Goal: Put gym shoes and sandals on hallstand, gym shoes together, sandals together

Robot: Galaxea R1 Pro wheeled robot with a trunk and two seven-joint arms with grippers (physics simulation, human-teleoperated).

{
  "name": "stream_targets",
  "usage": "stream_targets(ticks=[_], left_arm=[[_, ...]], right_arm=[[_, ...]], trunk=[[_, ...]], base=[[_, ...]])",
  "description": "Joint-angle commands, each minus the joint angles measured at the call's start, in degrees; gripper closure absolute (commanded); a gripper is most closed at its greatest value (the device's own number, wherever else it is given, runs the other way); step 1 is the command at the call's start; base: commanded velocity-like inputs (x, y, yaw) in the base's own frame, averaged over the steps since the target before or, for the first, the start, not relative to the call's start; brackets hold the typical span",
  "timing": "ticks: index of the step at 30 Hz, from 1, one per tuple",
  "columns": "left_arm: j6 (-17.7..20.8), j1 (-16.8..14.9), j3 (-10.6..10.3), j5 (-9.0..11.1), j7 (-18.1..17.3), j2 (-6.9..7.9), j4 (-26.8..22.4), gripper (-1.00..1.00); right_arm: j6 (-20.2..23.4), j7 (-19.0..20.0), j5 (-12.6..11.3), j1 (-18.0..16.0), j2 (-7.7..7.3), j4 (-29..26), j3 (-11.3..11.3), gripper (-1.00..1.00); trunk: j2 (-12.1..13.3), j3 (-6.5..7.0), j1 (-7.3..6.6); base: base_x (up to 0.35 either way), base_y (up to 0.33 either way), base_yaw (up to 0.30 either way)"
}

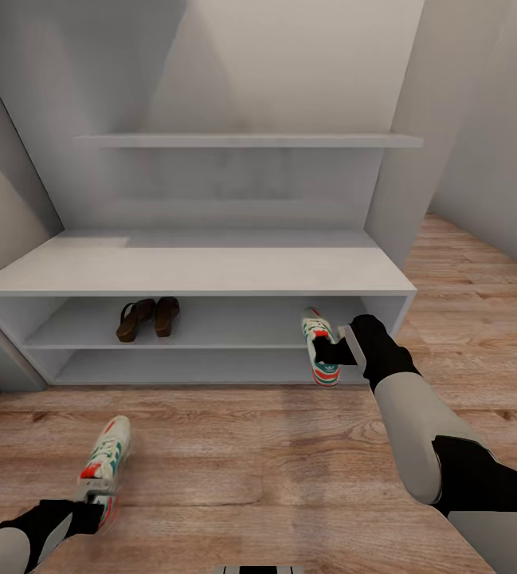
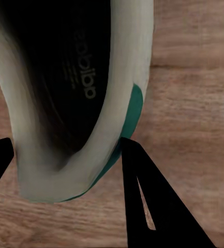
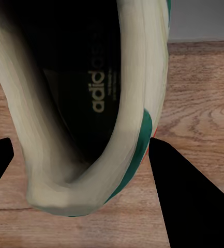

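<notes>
Head view: hallstand (image 1: 194, 271) sits against the wall, flat top bare, a wall shelf (image 1: 250, 141) above it. Upper open level holds the two sandals (image 1: 146, 318), side by side toward its left half, toes pointing in toward the back. The rest of that level is free out to the right end.

Right gripper (image 1: 331, 353) has one gym shoe (image 1: 320, 346) by the heel, at the front edge of the rack near its right end. Toe points to 12 o'clock into the upper level, heel hangs out over the corridor floor (image 1: 234, 446). Long axis runs front to back. Rack's right side panel is close at 3 o'clock of the shoe.

Second gym shoe (image 1: 104, 470) is held above the floor at 7 o'clock of the frame, well clear of the rack, toe toward 12 to 1 o'clock. Left gripper (image 1: 95, 504) is at its heel. Open floor between it and the rack.

Left wrist view: left gripper fingers (image 2: 158, 201) straddle the shoe's heel collar (image 2: 70, 170), one either side, the right-hand one touching the green heel panel. Partly closed around it, holding it. Shoe is held above planks.

Right wrist view: fingers (image 3: 189, 196) bracket the heel collar (image 3: 75, 191) of the other gym shoe, closed onto it, with the shoe's opening facing the camera. Planks below, grey rack edge beyond the toe end.
</notes>
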Motion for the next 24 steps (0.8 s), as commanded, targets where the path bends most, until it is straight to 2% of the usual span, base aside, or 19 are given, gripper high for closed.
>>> stream_targets(ticks=[1,2,3,7,9,11,12,15,16,24], left_arm=[[-0.1,0.0,-0.1,0.0,3.5,-0.13,0.0,1.00],[-0.1,0.0,-0.1,0.0,7.2,-0.46,0.1,1.00],[-0.1,0.0,-0.1,0.0,17.3,-1.96,0.2,1.00],[-0.2,0.0,-0.1,0.0,37.5,-4.38,0.4,1.00],[-0.2,0.0,-0.1,-0.1,53.2,-5.56,0.5,1.00],[-0.1,0.1,0.0,0.0,59.4,-5.90,0.6,1.00],[-0.1,0.1,0.0,0.0,63.8,-6.27,0.6,1.00],[0.0,0.1,0.0,0.1,69.3,-7.88,0.7,1.00],[0.1,0.1,0.0,0.1,70.1,-8.12,0.8,1.00],[0.4,0.2,0.0,0.0,71.3,-8.81,0.8,1.00]], right_arm=[[0.0,-0.1,0.0,0.0,0.00,0.0,0.0,1.00],[0.0,-0.1,0.0,0.0,0.00,0.0,0.0,1.00],[0.0,-0.1,0.0,0.0,0.00,0.0,0.0,1.00],[0.0,-0.1,0.0,0.0,0.00,0.0,0.0,1.00],[0.0,-0.1,0.0,0.0,0.00,0.0,0.0,1.00],[0.0,-0.1,0.0,0.0,0.00,0.0,0.0,1.00],[0.0,-0.1,0.0,0.0,0.00,0.0,0.0,1.00],[0.0,-0.1,0.0,0.0,0.00,0.0,0.0,1.00],[0.0,-0.1,0.0,0.0,-0.02,0.0,0.0,1.00],[0.0,-0.1,0.0,0.0,-0.08,0.0,-0.1,1.00]], trunk=[[0.0,0.00,0.00],[0.0,0.00,0.00],[0.0,0.00,0.00],[0.0,0.00,0.00],[0.0,0.00,0.00],[0.0,0.00,0.00],[0.0,0.00,0.00],[0.0,0.00,0.00],[0.0,0.00,0.00],[0.0,0.00,0.00]], base=[[0.000,0.000,0.000],[0.000,0.000,0.000],[0.000,0.000,0.000],[0.000,0.000,0.000],[0.000,0.000,0.000],[0.000,0.000,0.000],[0.000,0.000,0.000],[0.000,0.000,0.000],[0.000,0.000,0.000],[0.000,0.000,0.000]])
